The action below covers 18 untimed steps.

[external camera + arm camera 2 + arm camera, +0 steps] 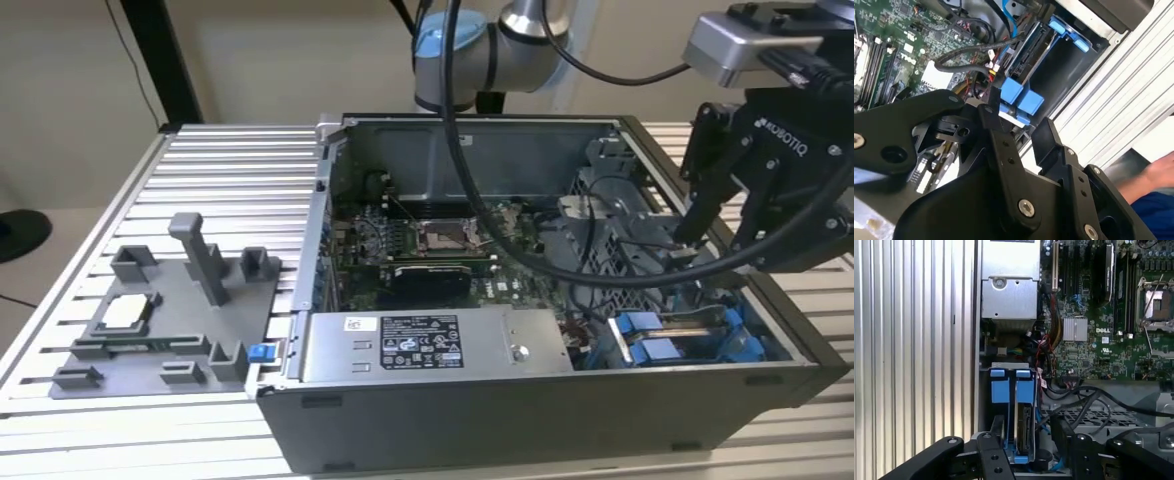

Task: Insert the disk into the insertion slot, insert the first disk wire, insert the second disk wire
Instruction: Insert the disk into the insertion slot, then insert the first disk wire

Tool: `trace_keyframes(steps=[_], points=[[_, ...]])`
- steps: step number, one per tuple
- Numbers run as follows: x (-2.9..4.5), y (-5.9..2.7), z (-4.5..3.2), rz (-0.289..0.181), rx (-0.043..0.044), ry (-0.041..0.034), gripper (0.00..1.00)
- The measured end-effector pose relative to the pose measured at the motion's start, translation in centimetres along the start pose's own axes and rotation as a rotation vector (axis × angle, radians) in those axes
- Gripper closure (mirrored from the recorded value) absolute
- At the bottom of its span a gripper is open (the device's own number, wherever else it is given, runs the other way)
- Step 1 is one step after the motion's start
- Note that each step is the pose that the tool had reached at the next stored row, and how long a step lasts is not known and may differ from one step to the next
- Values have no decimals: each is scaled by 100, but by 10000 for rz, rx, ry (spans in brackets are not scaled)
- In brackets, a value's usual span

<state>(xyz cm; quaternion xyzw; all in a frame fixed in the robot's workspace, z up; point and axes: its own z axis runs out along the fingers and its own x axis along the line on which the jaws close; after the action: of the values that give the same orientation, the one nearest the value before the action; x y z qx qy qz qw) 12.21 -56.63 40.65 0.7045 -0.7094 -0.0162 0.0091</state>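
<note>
Gripper (1028, 422) spread apart, above disk (1025, 437) standing in insertion slot (1010, 365); risk: loose black cables (1079, 400) alongside may snag gripper.

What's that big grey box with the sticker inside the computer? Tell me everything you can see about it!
The power-supply box is a long grey box that looks like metal, with a white and black label on its top. It lies flat in the computer case, right against the wall nearest the exterior view's camera. In the first wrist view, red, yellow and black wires bunch at its end, beside the green motherboard. Nothing is gripping it.
</note>
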Motion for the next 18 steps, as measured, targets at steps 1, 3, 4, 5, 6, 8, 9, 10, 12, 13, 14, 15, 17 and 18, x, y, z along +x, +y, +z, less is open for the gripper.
trace_keyframes(steps=[1, 3, 4, 5, 6, 8, 9, 10, 12, 13, 14, 15, 17, 18], points=[[-12, 12, 5, -3, 62, 0, 0], [-43, 31, 20, -11, 236, -1, 0], [-60, 35, 26, -18, 334, -1, 0], [-77, 39, 31, -26, 433, -2, 0], [-92, 45, 38, -33, 526, -1, 0], [-121, 61, 56, -45, 697, -3, 0], [-132, 72, 66, -51, 751, -2, 0], [-141, 82, 75, -55, 779, -5, 0], [-145, 96, 88, -57, 804, -5, 0], [-145, 99, 94, -57, 819, -5, 0], [-145, 101, 103, -58, 834, -4, 0], [-145, 103, 112, -57, 847, -4, 0], [-146, 102, 130, -60, 855, -3, 0], [-148, 102, 138, -64, 857, -3, 0]])
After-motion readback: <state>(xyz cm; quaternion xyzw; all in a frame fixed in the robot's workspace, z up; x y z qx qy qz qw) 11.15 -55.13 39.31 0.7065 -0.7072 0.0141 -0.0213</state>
